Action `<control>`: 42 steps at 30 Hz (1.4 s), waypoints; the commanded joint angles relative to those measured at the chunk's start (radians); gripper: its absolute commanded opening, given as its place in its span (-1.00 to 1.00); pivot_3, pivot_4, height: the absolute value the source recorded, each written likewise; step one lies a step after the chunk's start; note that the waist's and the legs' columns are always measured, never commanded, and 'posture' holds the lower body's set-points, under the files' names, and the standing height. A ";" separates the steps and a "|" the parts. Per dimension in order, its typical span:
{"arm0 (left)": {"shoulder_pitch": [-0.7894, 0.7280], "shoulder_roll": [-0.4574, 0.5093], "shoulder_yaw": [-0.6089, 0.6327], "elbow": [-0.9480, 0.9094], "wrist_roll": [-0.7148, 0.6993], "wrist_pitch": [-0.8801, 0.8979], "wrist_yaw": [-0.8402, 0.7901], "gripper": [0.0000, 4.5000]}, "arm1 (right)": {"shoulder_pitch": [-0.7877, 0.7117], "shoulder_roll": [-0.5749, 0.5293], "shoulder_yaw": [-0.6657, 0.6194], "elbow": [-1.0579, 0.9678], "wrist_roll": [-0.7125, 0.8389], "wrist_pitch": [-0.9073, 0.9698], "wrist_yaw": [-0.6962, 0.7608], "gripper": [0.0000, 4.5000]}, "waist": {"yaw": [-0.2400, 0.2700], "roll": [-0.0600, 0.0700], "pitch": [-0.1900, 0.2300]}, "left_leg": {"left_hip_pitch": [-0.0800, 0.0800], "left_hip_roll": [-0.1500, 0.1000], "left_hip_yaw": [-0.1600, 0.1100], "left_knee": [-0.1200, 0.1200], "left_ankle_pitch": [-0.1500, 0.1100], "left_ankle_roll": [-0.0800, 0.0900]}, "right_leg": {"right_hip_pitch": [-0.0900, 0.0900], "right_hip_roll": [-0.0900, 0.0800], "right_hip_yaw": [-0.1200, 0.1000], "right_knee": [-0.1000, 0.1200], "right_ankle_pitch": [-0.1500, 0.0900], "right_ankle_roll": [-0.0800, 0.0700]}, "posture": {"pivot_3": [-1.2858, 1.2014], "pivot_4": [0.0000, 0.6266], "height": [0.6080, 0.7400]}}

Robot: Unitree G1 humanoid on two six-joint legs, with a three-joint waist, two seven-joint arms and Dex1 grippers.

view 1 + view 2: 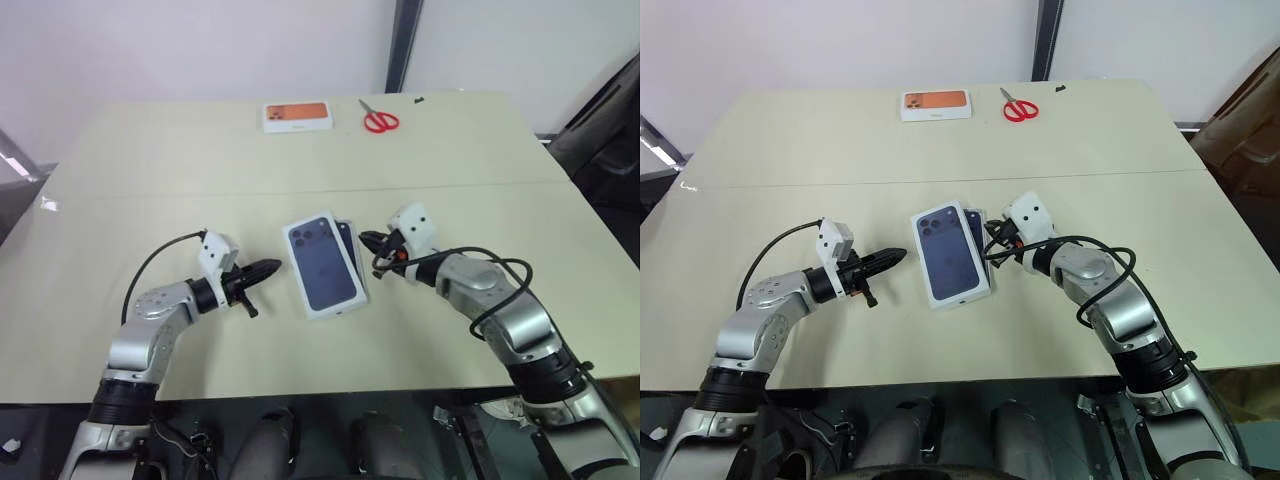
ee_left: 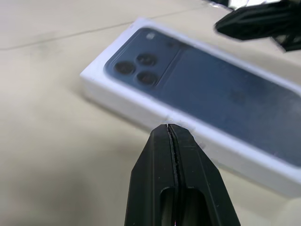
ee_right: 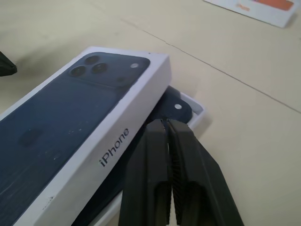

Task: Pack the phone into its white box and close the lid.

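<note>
Left gripper (image 1: 272, 268): two black fingers pressed together, nothing pinched, pointing across the pale beige tabletop (image 1: 150, 160) at the long side of the lid (image 1: 322, 263), a shallow white cardboard cover with a dark-blue phone picture facing up. Tip just short of that white side wall, apart from it.

Right gripper (image 1: 366, 240): black fingers likewise pressed together, holding nothing, on the opposite side of the lid, tip just beside its long edge and over the exposed corner of what lies beneath.

Between both grippers: lid lying flat but askew, not seated squarely. Poking out from under its far right edge, the phone (image 3: 176, 104), a slim dark navy-blue handset with a glossy surface, resting in the white box (image 3: 200, 113), a shallow white cardboard tray with thin walls, one corner visible past the lid. "iPhone" lettering along the lid's side wall in the right wrist view.

Further out, near the table's far edge: a white box with an orange phone print (image 1: 297, 116), and just beside it to the right, well apart from the grippers, red-handled scissors (image 1: 379, 119). Seam line running across the tabletop between these and the lid.
</note>
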 commanded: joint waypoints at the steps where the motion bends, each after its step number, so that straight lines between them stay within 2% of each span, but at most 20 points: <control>1: 0.004 -0.014 -0.037 -0.014 0.034 0.000 0.021 -1.00 | -0.016 0.007 -0.015 0.009 -0.043 -0.052 0.055 -0.97 | 0.004 0.000 0.000 | 0.000 0.000 0.000 0.000 0.000 0.000 | 0.000 0.000 0.000 0.000 0.000 0.000 | 0.03 -0.52 0.91; 8: -0.008 -0.057 -0.079 0.006 0.062 0.006 0.046 -1.00 | 0.000 0.016 0.016 0.033 -0.144 -0.059 0.095 -0.97 | 0.002 0.000 0.000 | 0.000 -0.001 0.000 0.000 0.000 0.000 | 0.000 -0.001 0.000 0.000 0.000 0.000 | 0.03 -0.52 0.91; 20: -0.093 -0.144 -0.095 0.057 0.091 -0.019 0.083 -1.00 | 0.006 0.080 -0.047 -0.028 -0.112 0.007 0.113 -0.97 | 0.003 0.000 0.000 | 0.000 -0.001 0.000 0.000 0.000 -0.001 | 0.000 -0.001 -0.001 0.000 0.000 0.000 | 0.03 -0.52 0.91; 25: -0.118 -0.172 -0.100 0.073 0.101 -0.022 0.087 -1.00 | 0.018 0.076 -0.050 -0.031 -0.151 0.005 0.117 -0.97 | 0.004 0.000 0.000 | 0.000 -0.001 0.000 0.000 0.001 -0.001 | 0.000 -0.001 -0.001 0.000 0.000 0.000 | 0.03 -0.52 0.91; 42: -0.159 -0.188 -0.093 0.103 0.114 -0.008 0.073 -1.00 | 0.049 0.106 -0.061 -0.012 -0.215 0.009 0.108 -0.97 | 0.002 0.000 0.000 | 0.000 -0.001 0.000 0.000 0.002 -0.004 | 0.000 0.000 -0.001 0.000 0.000 0.000 | 0.03 -0.52 0.91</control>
